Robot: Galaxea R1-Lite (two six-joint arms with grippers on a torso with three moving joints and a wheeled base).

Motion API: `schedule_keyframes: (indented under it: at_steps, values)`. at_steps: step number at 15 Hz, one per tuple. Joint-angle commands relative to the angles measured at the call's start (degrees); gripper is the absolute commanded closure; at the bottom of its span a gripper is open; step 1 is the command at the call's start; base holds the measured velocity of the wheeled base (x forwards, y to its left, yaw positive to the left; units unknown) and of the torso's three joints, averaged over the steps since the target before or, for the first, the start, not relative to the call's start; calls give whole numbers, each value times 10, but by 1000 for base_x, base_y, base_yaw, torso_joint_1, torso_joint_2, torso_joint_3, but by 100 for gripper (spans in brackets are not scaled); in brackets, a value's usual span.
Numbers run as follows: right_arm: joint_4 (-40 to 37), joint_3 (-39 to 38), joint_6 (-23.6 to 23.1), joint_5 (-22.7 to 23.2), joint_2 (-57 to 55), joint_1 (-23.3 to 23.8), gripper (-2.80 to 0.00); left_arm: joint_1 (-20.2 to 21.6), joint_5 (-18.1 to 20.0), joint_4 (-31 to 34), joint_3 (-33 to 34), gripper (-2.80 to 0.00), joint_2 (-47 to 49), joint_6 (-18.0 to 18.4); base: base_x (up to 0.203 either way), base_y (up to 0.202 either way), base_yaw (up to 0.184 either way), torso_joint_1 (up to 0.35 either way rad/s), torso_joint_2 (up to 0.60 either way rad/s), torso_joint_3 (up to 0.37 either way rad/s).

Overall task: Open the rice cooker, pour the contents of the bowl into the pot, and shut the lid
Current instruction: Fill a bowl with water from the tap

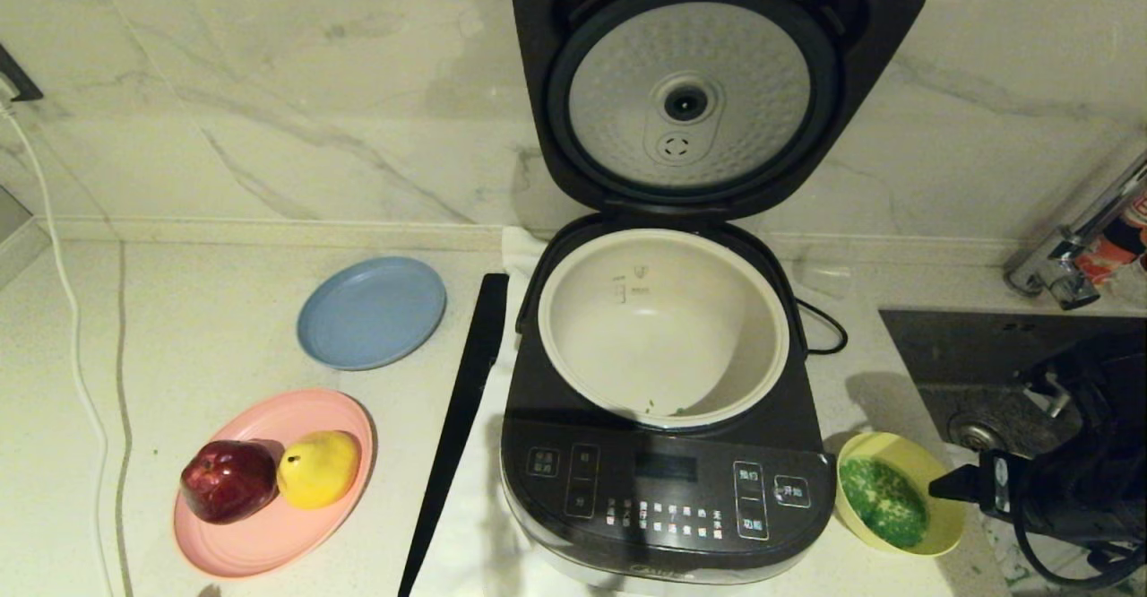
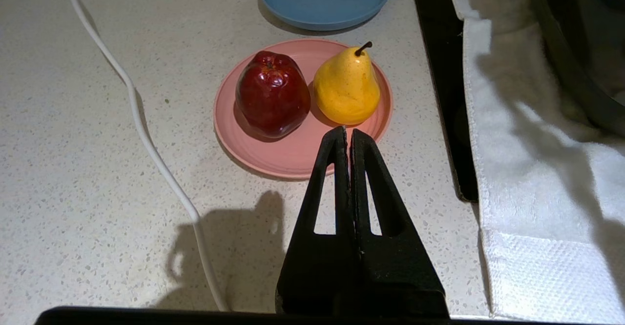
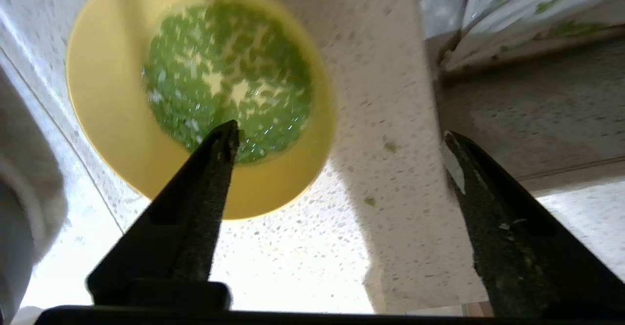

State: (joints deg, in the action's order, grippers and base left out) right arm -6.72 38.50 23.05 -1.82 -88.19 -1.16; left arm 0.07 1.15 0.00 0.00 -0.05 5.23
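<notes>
The rice cooker [image 1: 663,480] stands in the middle of the counter with its lid [image 1: 708,95] raised, the dimpled silver underside facing me. The cream-white pot [image 1: 591,310] holds only a few green bits near its front wall. Just right of the cooker's front sits the pale-yellow bowl [image 1: 932,530], [image 3: 102,120], with the green bits [image 1: 883,500], [image 3: 224,71] in it. My right gripper [image 1: 963,487], [image 3: 339,132] is open beside the bowl's right rim, one finger reaching over the bowl, nothing held. My left gripper [image 2: 347,131] is shut and empty, hovering near the pink plate.
A pink plate [image 1: 269,543] with a red apple [image 1: 228,480] and a yellow pear [image 1: 318,467] lies front left, a blue plate [image 1: 371,312] behind it. A long black strip [image 1: 457,427] and a white towel [image 2: 537,193] lie along the cooker's left. A sink [image 1: 986,346] lies right.
</notes>
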Motion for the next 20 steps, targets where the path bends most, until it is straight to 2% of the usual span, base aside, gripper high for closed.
schedule_keyframes:
  at_steps: [1,11,19,20]
  values:
    - [0,1,2,0,-19,-6,-280,0,0,0,5,0,0,0,0,0,0,0,0,0]
    - [101,-37,1,-6,-81,-1,-280,0,0,0,5,0,0,0,0,0,0,0,0,0]
    - [115,-38,1,-4,-99,12,-280,0,0,0,4,0,0,0,0,0,0,0,0,0]
    - [115,-38,1,-4,-100,12,0,0,0,0,5,0,0,0,0,0,0,0,0,0]
